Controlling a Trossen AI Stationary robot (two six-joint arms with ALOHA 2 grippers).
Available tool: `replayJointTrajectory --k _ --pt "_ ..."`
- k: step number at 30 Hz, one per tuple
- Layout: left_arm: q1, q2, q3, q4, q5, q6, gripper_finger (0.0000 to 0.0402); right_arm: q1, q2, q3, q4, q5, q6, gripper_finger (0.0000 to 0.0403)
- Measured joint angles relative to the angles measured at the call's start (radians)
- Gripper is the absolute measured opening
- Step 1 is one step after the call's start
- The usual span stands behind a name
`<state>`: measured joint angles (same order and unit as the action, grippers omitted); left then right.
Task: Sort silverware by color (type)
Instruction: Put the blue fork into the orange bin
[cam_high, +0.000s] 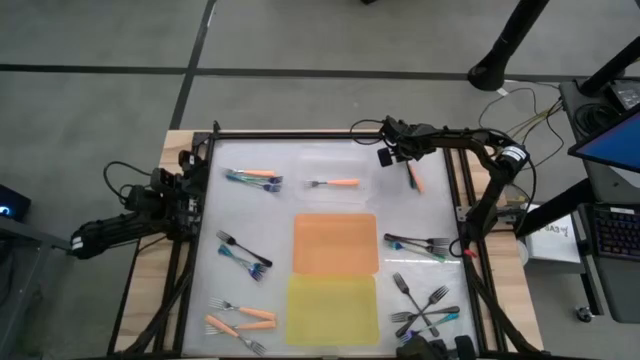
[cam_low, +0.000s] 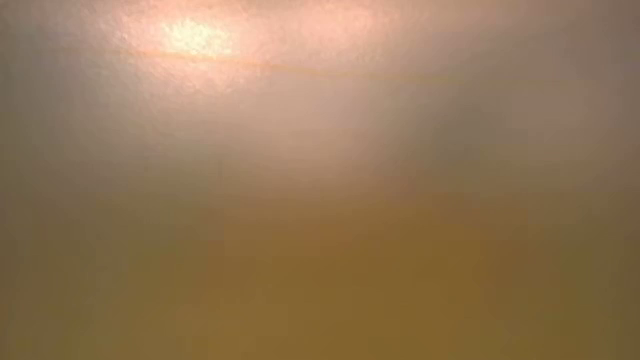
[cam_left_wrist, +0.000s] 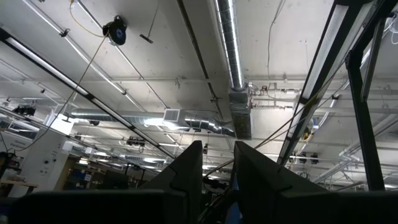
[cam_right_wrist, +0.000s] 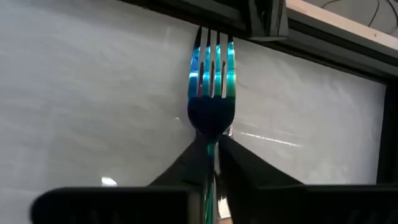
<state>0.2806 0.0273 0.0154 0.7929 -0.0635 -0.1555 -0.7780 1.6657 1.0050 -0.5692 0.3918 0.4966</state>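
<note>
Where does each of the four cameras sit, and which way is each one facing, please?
High view: overhead, looking straight down on the table, both arms, scattered forks.
Low view: only an orange-brown blur; nothing of the robot.
Left wrist view: on the left arm parked at the table's left edge, facing the ceiling past the left claw.
Right wrist view: on the right arm at the far edge, facing the right claw shut on a fork.
Shared: high view also shows that fork under the right claw.

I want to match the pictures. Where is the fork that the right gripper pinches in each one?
High: the fork, upper right.
Low: not visible.
Left wrist: not in it.
Right wrist: centre, in the right gripper.
Shared: black table frame.
</note>
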Motion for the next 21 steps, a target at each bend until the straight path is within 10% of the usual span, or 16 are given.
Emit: replayJointTrajectory --k 21 --pt "0.0 0.0 0.0 -0.001 0.0 0.0 0.0075 0.0 -0.002 0.0 0.004 -0.052 -0.049 0.002"
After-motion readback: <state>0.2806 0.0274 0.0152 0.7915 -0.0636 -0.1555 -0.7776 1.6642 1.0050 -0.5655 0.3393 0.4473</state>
